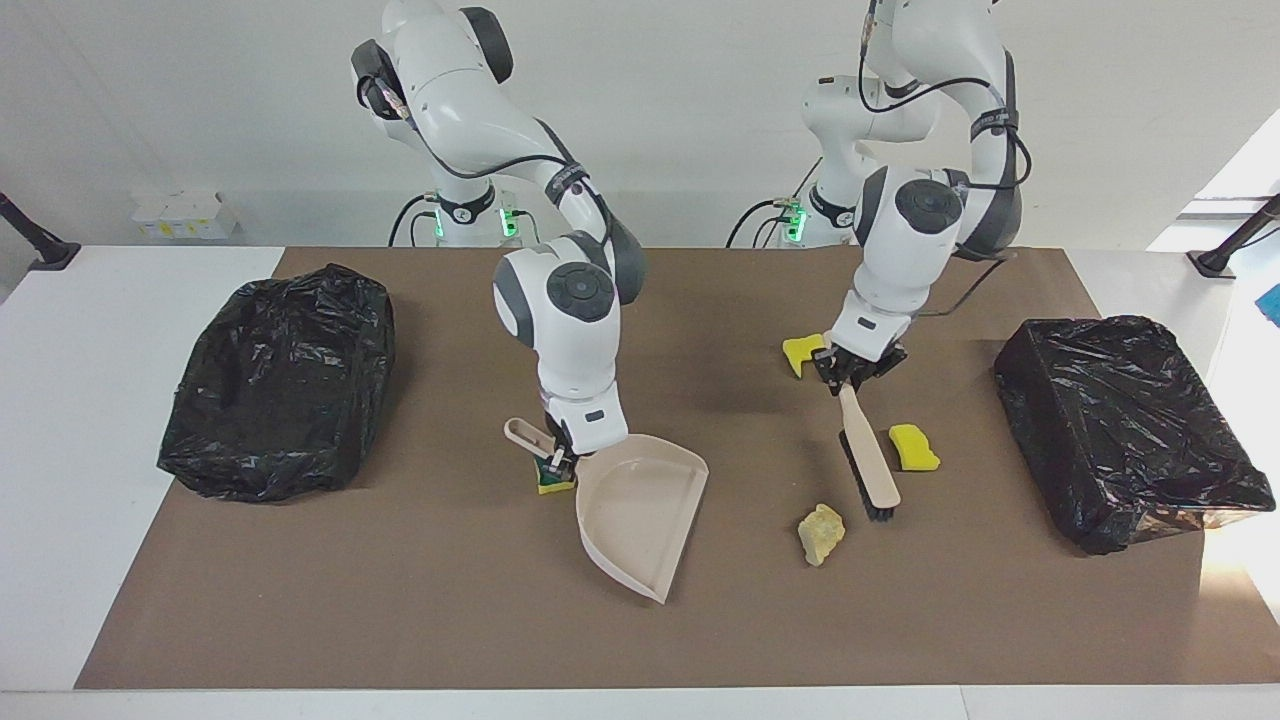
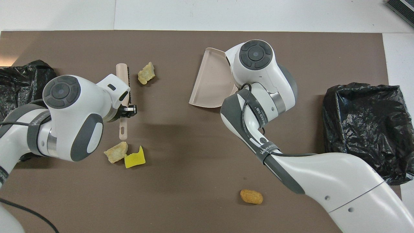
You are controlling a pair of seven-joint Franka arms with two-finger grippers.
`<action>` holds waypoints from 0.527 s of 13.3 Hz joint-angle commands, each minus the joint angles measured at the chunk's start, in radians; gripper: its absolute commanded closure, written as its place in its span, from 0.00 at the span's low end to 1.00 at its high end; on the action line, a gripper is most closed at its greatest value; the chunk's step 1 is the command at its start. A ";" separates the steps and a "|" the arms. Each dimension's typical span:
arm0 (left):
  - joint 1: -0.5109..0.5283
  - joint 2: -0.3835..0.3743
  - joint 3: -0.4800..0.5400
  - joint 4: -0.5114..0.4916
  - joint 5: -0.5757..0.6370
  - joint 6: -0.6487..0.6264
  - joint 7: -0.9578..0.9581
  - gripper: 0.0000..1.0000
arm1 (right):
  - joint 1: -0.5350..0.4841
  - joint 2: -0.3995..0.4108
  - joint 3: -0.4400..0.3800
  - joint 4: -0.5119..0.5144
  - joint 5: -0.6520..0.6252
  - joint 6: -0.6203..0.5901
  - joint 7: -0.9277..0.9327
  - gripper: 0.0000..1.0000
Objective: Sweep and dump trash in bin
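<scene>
My left gripper (image 1: 848,378) is shut on the handle of the beige hand brush (image 1: 872,470), whose black bristles point down at the mat. It also shows in the overhead view (image 2: 128,110). A tan chunk (image 1: 821,533) lies just beside the brush head. A yellow sponge piece (image 1: 913,447) lies beside the brush toward the left arm's end. Another yellow piece (image 1: 800,352) and a tan chunk (image 2: 115,152) lie nearer to the robots. My right gripper (image 1: 556,458) is shut on the handle of the beige dustpan (image 1: 640,510), low over the mat. A green-topped sponge (image 1: 556,486) sits under it.
A golden-brown chunk (image 2: 251,196) lies near the robots, by the right arm. Black-bagged bins stand at the right arm's end (image 1: 285,380) and the left arm's end (image 1: 1120,430) of the brown mat (image 1: 400,600).
</scene>
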 commanded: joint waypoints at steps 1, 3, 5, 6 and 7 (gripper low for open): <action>0.043 0.082 -0.014 0.041 0.006 0.080 0.103 1.00 | -0.036 0.041 0.020 0.052 -0.011 -0.005 -0.203 1.00; 0.047 0.088 -0.017 0.041 -0.017 0.082 0.175 1.00 | -0.030 0.066 0.021 0.094 -0.015 0.004 -0.259 1.00; 0.034 0.094 -0.018 0.041 -0.068 0.090 0.192 1.00 | -0.019 0.081 0.023 0.108 -0.020 0.012 -0.300 1.00; 0.011 0.108 -0.018 0.041 -0.082 0.102 0.193 1.00 | -0.018 0.081 0.023 0.108 -0.023 0.013 -0.308 1.00; -0.005 0.116 -0.020 0.043 -0.100 0.114 0.193 1.00 | -0.019 0.081 0.024 0.103 -0.023 0.034 -0.343 1.00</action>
